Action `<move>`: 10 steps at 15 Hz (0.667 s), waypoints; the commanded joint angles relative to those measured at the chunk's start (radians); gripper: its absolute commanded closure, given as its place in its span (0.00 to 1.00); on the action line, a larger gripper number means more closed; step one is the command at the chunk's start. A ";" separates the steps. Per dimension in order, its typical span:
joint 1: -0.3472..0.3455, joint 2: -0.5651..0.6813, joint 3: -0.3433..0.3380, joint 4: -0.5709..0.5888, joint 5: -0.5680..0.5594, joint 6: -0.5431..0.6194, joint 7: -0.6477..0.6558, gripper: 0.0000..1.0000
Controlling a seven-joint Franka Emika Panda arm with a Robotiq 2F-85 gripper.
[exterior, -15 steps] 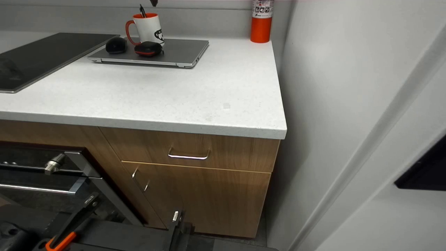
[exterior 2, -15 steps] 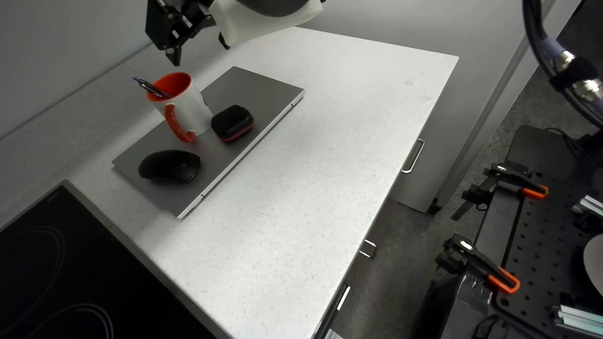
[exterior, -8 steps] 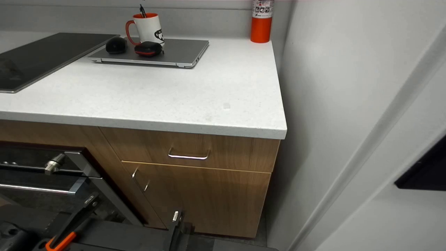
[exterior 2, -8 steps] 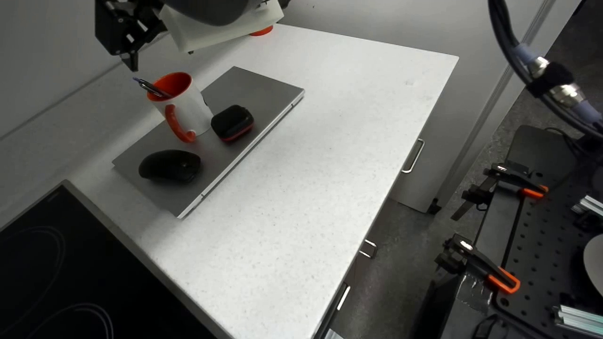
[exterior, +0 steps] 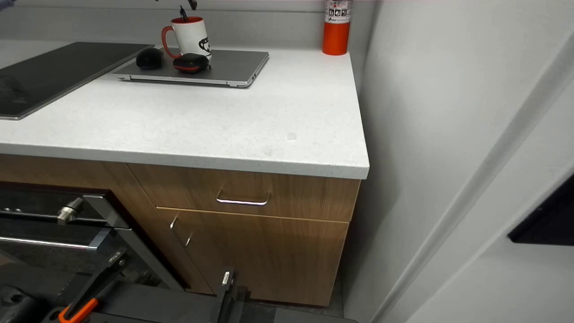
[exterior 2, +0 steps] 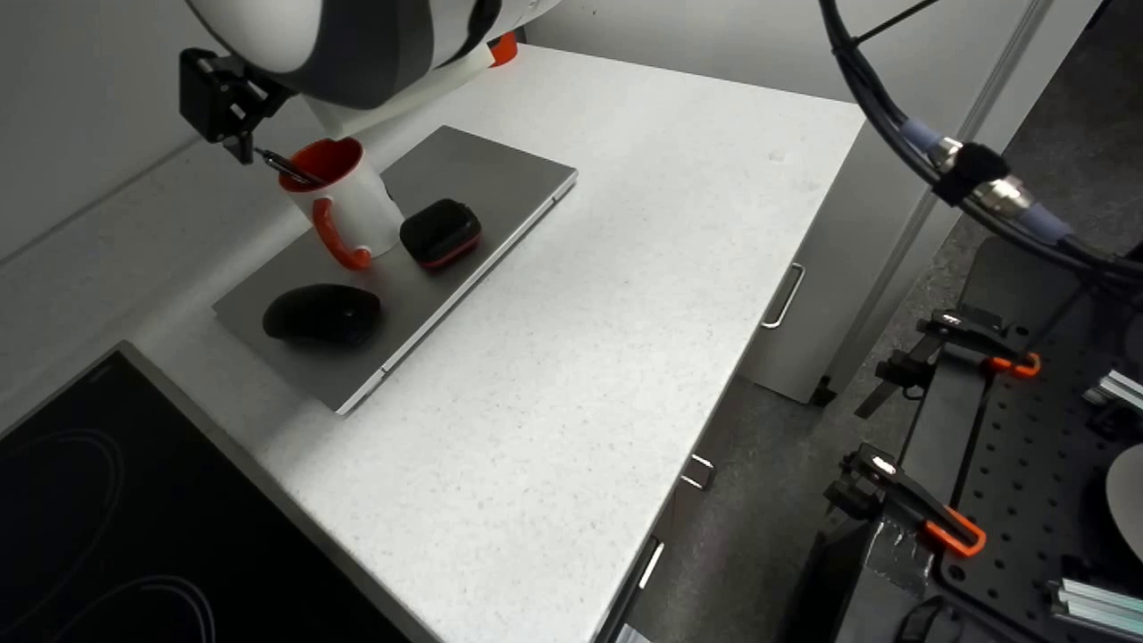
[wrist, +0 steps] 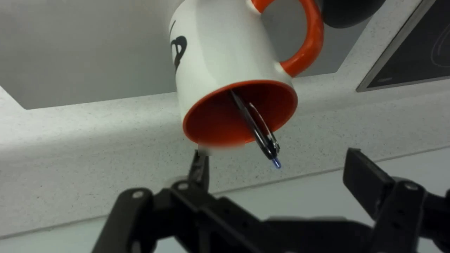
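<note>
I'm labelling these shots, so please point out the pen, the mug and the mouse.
Pen (wrist: 253,127), wrist view, on its dark barrel.
Mug (wrist: 230,58), wrist view, on its white outer wall.
Mouse (exterior 2: 320,314), in an exterior view, on its body's middle.

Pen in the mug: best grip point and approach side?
I'd take the pen by its exposed upper end, coming from above. That end slants out over the rim of the mug, while the lower end is hidden inside. The barrel is slim and straight, so I'd likely align the open gripper with the slant, jaws straddling the barrel.
</note>
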 commanded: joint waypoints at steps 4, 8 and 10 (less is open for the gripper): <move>0.002 0.031 -0.003 0.045 -0.007 -0.001 0.006 0.00; -0.019 0.051 0.028 0.067 0.016 0.005 -0.017 0.00; -0.007 0.062 0.018 0.081 -0.008 0.026 -0.015 0.00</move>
